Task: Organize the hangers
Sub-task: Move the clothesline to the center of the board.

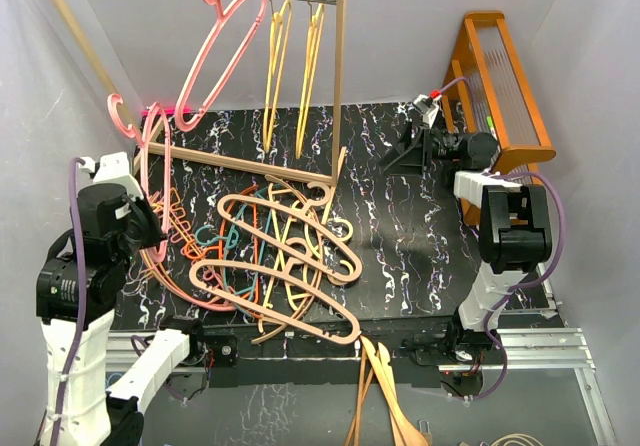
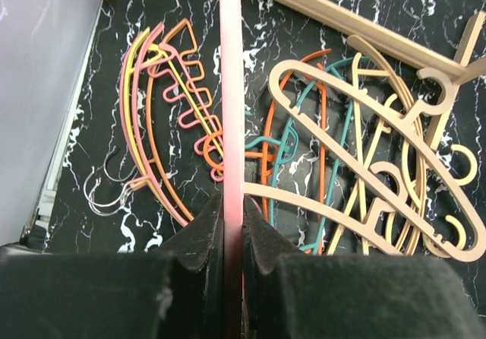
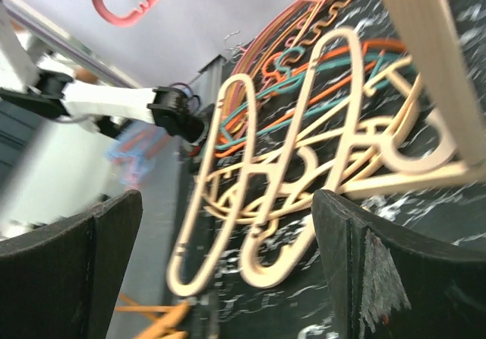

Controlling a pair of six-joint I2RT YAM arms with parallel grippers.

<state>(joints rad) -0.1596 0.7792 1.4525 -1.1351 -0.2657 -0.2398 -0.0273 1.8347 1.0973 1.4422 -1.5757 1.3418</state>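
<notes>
Here the left gripper point(image 2: 233, 236) is clamped on the straight bar of a thin pink plastic hanger point(image 2: 230, 88), probably light, stiff and slick; gripping mid-bar suits it. The right gripper point(image 3: 228, 232) gapes wide, empty. Other colourful hangers point(image 1: 285, 256) lie tangled on the black marbled table point(image 1: 400, 246). No legible writing.

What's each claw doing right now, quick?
Left claw: closed on the pink hanger.
Right claw: open, holding nothing.
</notes>
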